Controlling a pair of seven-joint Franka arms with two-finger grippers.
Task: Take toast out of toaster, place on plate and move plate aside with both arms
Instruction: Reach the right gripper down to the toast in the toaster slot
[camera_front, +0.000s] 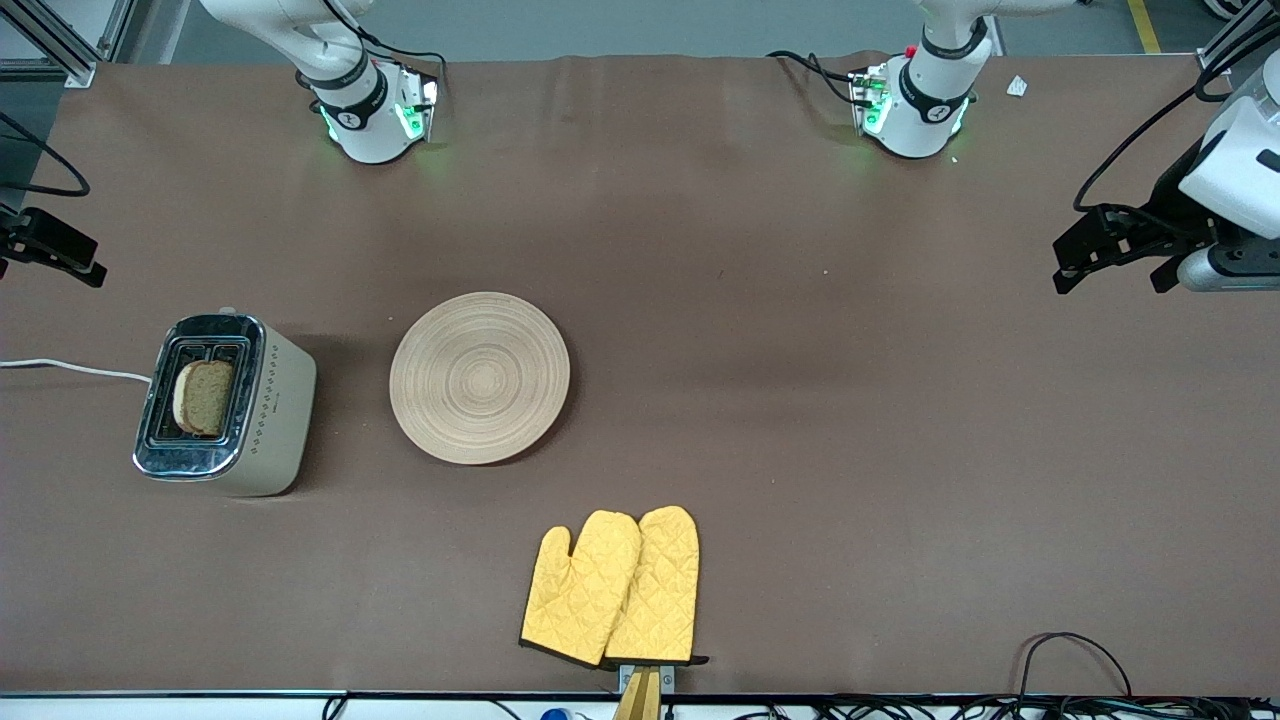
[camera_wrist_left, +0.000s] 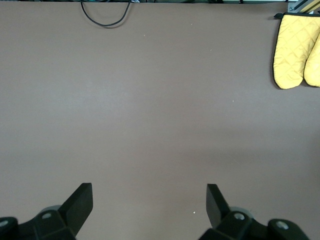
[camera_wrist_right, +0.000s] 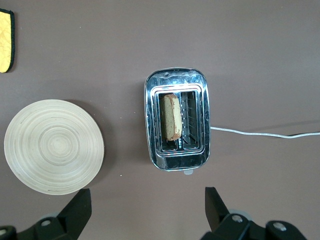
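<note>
Both end effectors, left (camera_wrist_left: 149, 205) and right (camera_wrist_right: 147, 207), wide open, empty. Speckled tan toast slice (camera_front: 205, 397) upright in chrome-topped beige toaster (camera_front: 280, 410): best pinched across flat faces, lifted straight up.

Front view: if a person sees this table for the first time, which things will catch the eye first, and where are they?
The bright yellow oven mitts lie nearest the front camera. The plate lies farther from it, with the toaster beside it at the right arm's end, the toast standing in one slot. The left gripper and right gripper wait open over their own ends of the table.
</note>
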